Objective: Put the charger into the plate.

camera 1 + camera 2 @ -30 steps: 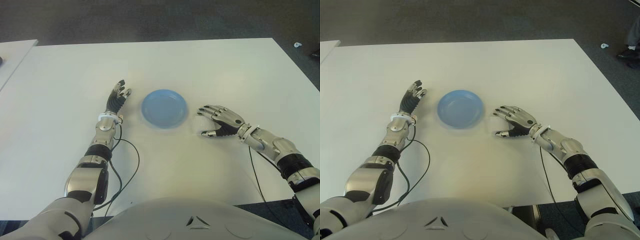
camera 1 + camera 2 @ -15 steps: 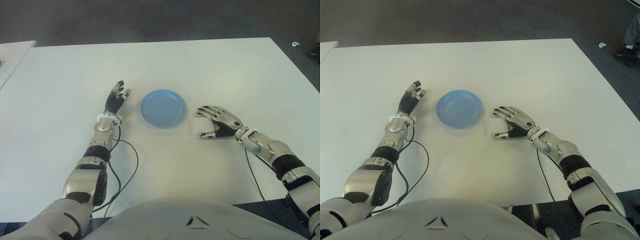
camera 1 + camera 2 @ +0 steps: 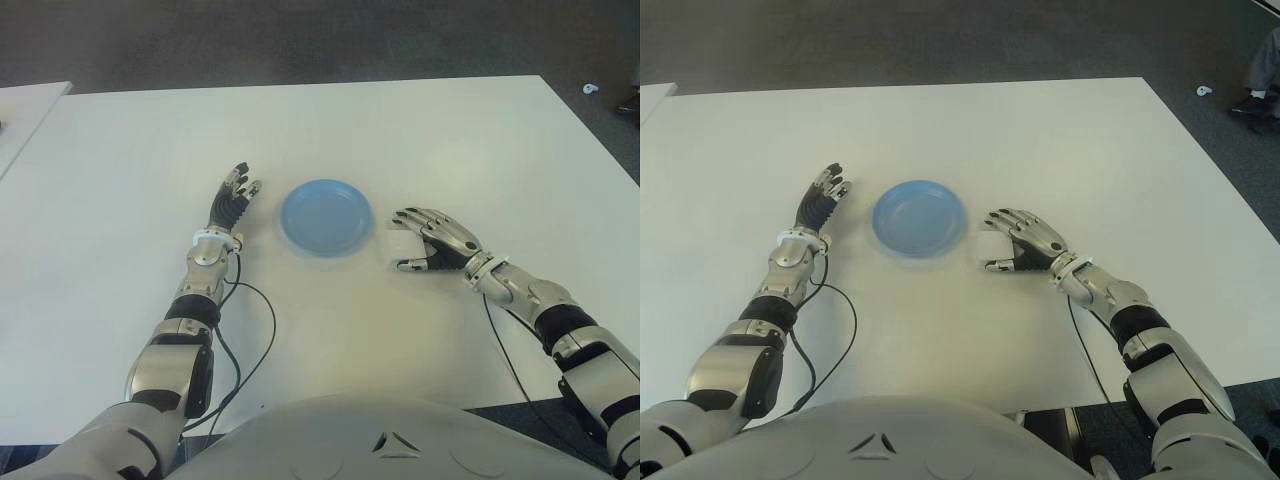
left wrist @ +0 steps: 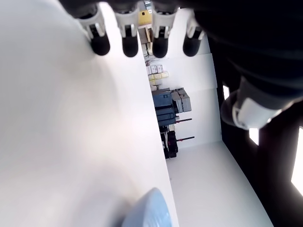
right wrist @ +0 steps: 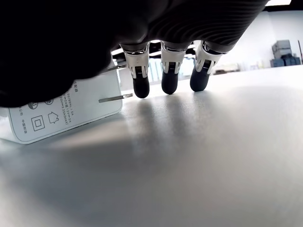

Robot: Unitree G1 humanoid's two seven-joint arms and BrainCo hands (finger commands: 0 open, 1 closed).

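Eye views: white table, blue plate near the middle, nothing in it. The charger, a small white block, lies on the table just to the right of the plate, apart from its rim. Right hand is right at the charger, fingers spread over and past it, thumb low on the near side. It looks like a hand settling for a grasp, not one that holds anything. Left hand shows left of the plate, fingers straight and relaxed, idle.

Left wrist view: four fingertips extended in a row, nothing between them and the palm. Bare table beneath, a sliver of the plate off at the edge.

Right wrist view: charger sits flat on the table, printed face toward the camera, a metal prong sticking out sideways. Three fingertips hang just past it, not curled round it. Cannot tell whether any of them touches the body.

Judgement: this is the reach-and-grasp step; the charger is not lifted. Next calls for closing thumb and fingers on the block's sides, clear of the prong, then a short lift and carry left over the plate rim.
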